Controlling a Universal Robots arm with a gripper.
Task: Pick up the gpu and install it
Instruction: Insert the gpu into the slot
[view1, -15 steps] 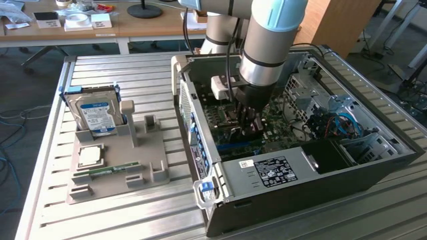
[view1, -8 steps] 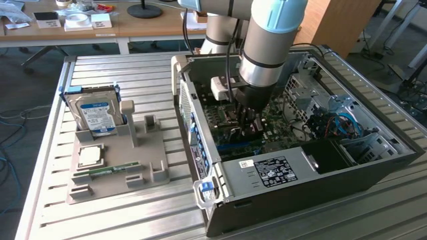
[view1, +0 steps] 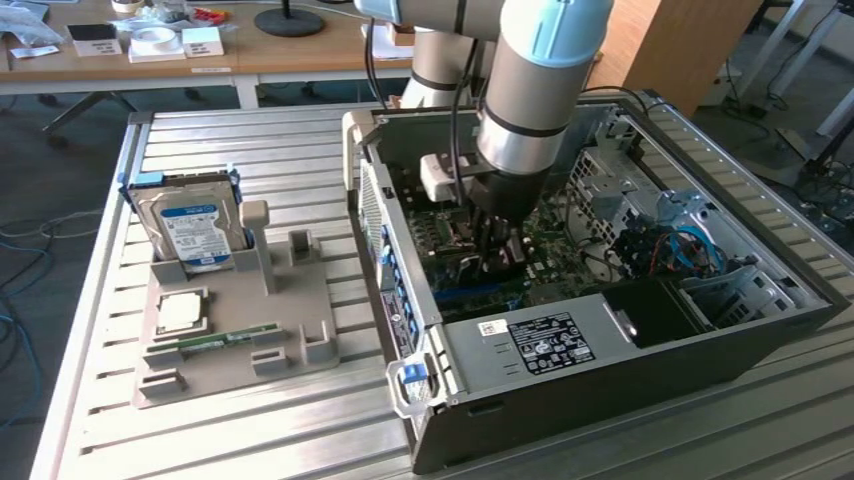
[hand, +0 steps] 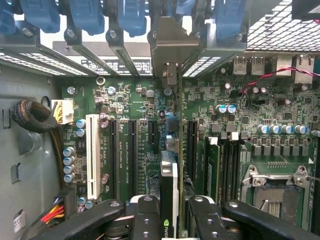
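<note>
A: Step? 
B: Install. The black two-finger gripper (hand: 167, 220) is partly closed, clamping the thin dark gpu card with silver bracket (hand: 169, 175) edge-on, inside the open black computer case (view1: 641, 345), above the green motherboard (hand: 150, 130). 
A: Seated? 
B: Can't tell. I'd say it needs exact alignment with the long black slot (hand: 191, 145).

A ribbed metal table (view1: 267, 140) is carrying two items. An open computer case (view1: 641, 375) is lying on its side toward the exterior view's right. A grey parts holder (view1: 227, 350) is sitting just beside it on the left.
</note>
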